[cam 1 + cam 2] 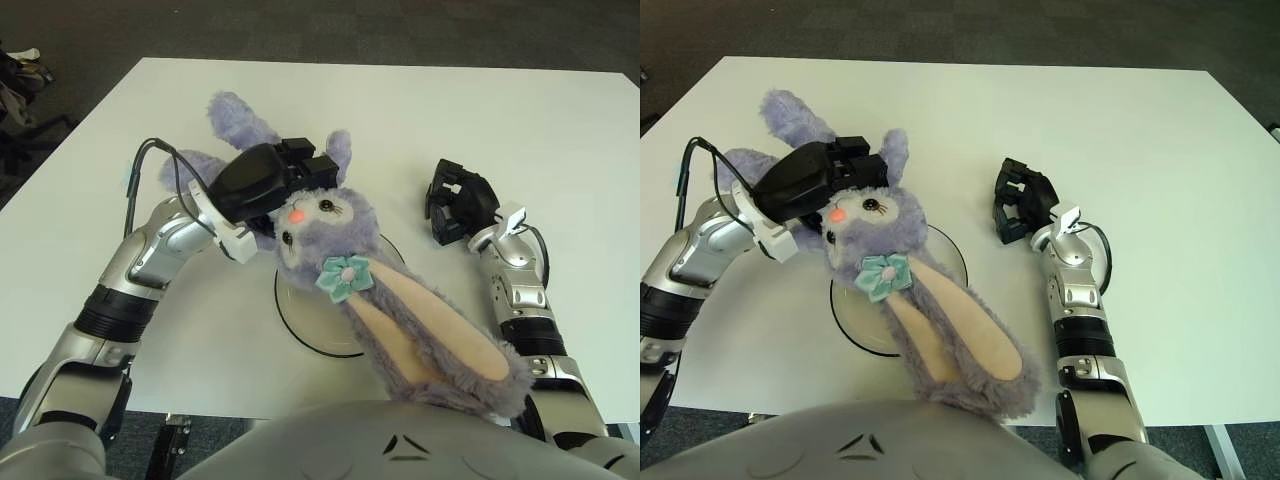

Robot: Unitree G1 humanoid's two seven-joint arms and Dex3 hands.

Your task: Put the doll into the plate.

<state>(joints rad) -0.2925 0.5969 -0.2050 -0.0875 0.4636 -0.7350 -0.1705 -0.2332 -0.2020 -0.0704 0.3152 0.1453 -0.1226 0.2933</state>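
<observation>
Left hand has the doll up over the plate

Fingers clamped on the bunny's body, just below the head; its long ears hang toward the near edge of the table, covering most of the plate; right hand sits right of the plate, fingers curled, holding nothing

Left robot hand gripping doll

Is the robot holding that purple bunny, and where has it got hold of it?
Yes: the left hand grips the bunny doll by its body, just below the head. The right hand holds nothing.
</observation>
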